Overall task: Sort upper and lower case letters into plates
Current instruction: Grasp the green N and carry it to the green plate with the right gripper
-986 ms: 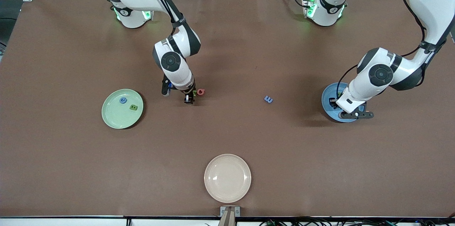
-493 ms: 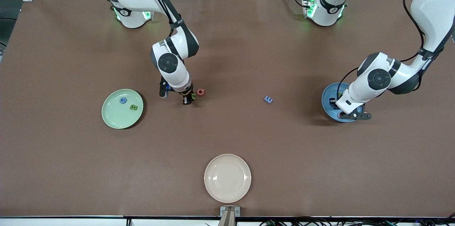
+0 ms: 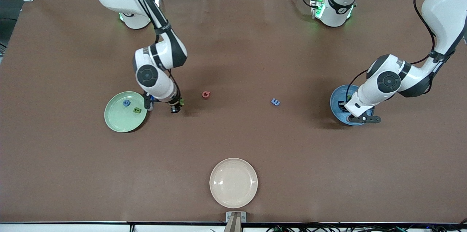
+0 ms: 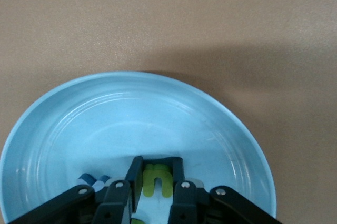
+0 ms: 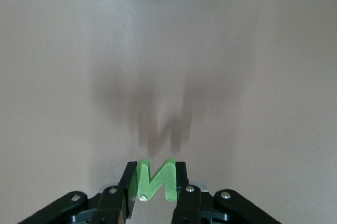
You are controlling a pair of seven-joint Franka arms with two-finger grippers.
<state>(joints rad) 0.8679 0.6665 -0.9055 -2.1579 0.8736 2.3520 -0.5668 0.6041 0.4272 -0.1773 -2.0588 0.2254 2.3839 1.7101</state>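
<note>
No printed labels, brand names or numbers can be read anywhere; the only legible characters are the letter pieces themselves. In the right wrist view, low in the frame's centre, a bright green piece (image 5: 154, 181) reads as a capital N. In the left wrist view, low in the centre, a green piece (image 4: 156, 179) in the blue plate (image 4: 221, 124) reads as a lowercase n. In the front view, a blue piece (image 3: 275, 102) right of centre on the desk (image 3: 233, 140) looks like an E or e; the other pieces are too small to read.
</note>
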